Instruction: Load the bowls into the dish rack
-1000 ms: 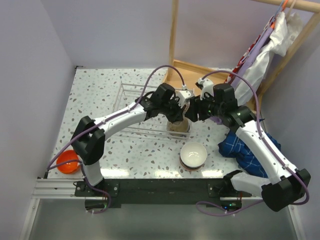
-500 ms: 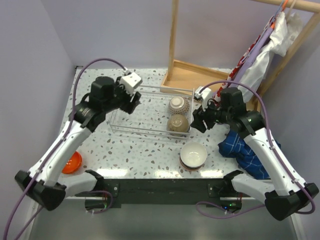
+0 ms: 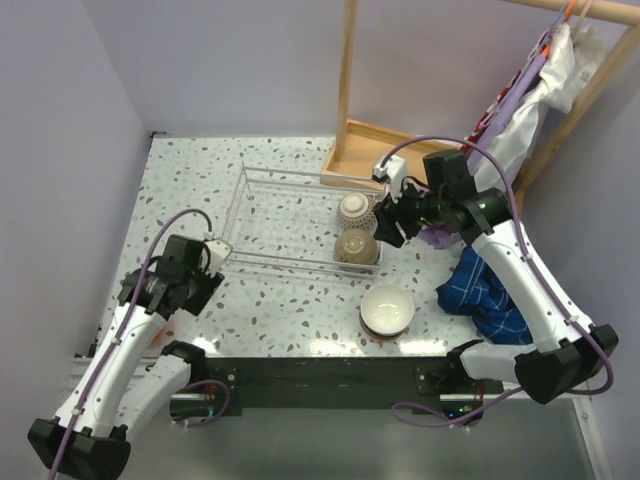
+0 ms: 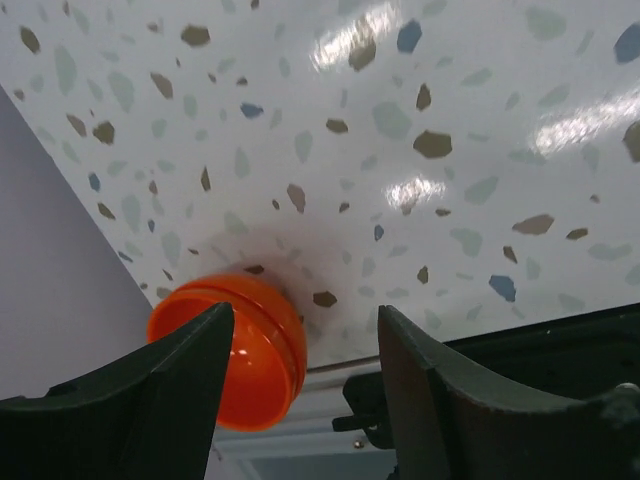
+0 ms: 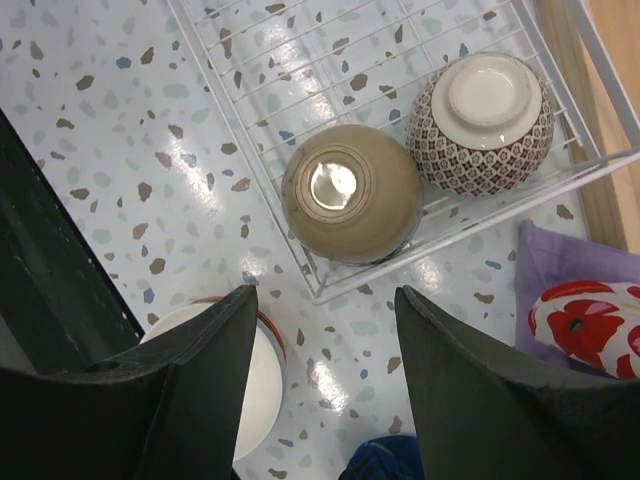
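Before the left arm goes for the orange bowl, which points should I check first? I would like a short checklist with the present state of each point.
1. The left gripper is open and empty: ok.
2. The orange bowl is centred under it: not ok, it sits off to one side.
3. Which way up the orange bowl lies: cannot tell.
4. Free room in the dish rack: ok; only the tan bowl and the patterned bowl fill one end.
5. The right gripper is out of the way: likely ok; it is open and empty, above that same end.
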### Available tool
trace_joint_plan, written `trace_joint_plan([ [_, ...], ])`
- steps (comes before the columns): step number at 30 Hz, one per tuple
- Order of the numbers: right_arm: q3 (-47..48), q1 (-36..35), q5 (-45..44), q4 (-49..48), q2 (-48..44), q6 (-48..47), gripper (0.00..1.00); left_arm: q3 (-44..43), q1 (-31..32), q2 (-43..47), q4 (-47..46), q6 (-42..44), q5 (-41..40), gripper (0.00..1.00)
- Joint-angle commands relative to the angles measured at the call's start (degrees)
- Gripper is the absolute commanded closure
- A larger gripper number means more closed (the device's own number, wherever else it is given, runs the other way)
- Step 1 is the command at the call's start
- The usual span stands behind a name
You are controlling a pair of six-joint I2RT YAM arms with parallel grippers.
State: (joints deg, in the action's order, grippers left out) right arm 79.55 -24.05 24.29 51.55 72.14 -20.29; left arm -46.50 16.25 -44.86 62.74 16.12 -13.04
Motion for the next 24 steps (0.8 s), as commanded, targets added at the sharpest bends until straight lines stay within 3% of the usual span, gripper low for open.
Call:
trace_joint_plan([
  [1,5.6,-0.4,2.7,0.7,3.1,1.6,0.39,5.3,-3.7,1.0,4.2,0.9,-4.9,0.34],
  [6,11.1,-1.1,3.9,5.8,7.5,1.8,0.39,7.9,-8.7,-1.5,-0.6,2.7,-4.7,0.33],
  [16,16.9,-1.2,4.1,11.2,11.7,-1.2,0.38,12.3,-29.8,-10.2,-12.3,13.6,0.7,0.36],
  [20,17.4,-1.2,3.9,11.7,12.6,-1.9,0.38,11.9,-34.5,-13.1,-14.2,18.0,3.3,0.4],
  [24,17.4,-1.1,3.7,10.7,14.2,-1.2,0.38,13.2,-35.4,-13.6,-14.0,20.2,5.1,0.5],
])
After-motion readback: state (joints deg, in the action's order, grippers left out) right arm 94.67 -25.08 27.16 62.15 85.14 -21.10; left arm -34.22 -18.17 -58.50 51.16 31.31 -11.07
